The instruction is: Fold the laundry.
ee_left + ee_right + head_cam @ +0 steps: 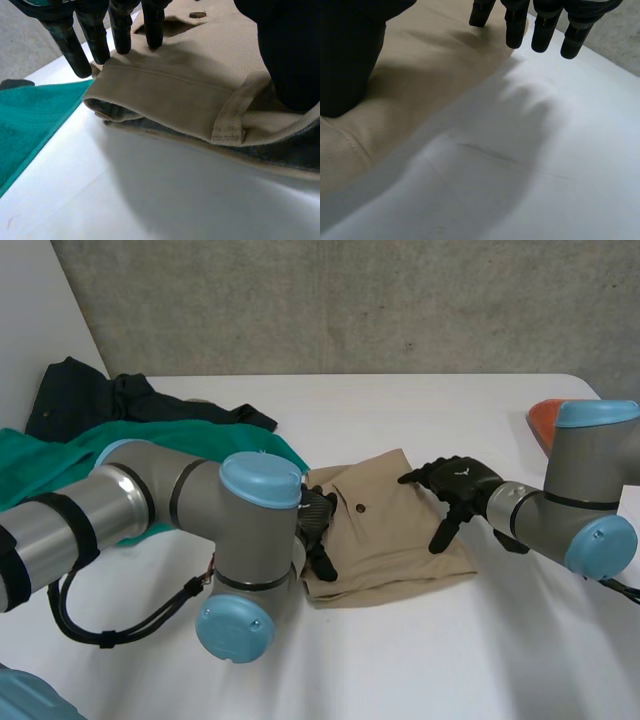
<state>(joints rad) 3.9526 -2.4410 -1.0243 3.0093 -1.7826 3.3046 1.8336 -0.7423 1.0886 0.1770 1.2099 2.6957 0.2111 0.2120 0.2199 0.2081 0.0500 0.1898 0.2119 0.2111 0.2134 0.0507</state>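
tan garment point(390, 530) folded to a rough square, centre of frame in head view, flat on the white bench point(450, 650). left hand point(318, 525) on its left edge: fingers point(122, 30) straight, slightly spread, tips resting on the top layer near the folded waistband, nothing pinched. right hand point(455, 485) at its right edge: fingers straight, tips at the cloth border, contact unclear, nothing pinched.

risks, as judged:
- top layer skidding over the lower one under a sideways push from flat fingers, with no grip to hold it.
- thick waistband fold springing back open.
- green cloth point(40, 465), close by at left of frame, snagging under the left arm.

head view for layout: dark garment point(100, 395) upper left, orange object point(545, 418) at right edge. left wrist view adds edge detail: belt loop point(230, 120), button point(198, 15), stacked layers. right wrist view adds bare bench just past the fingertips.
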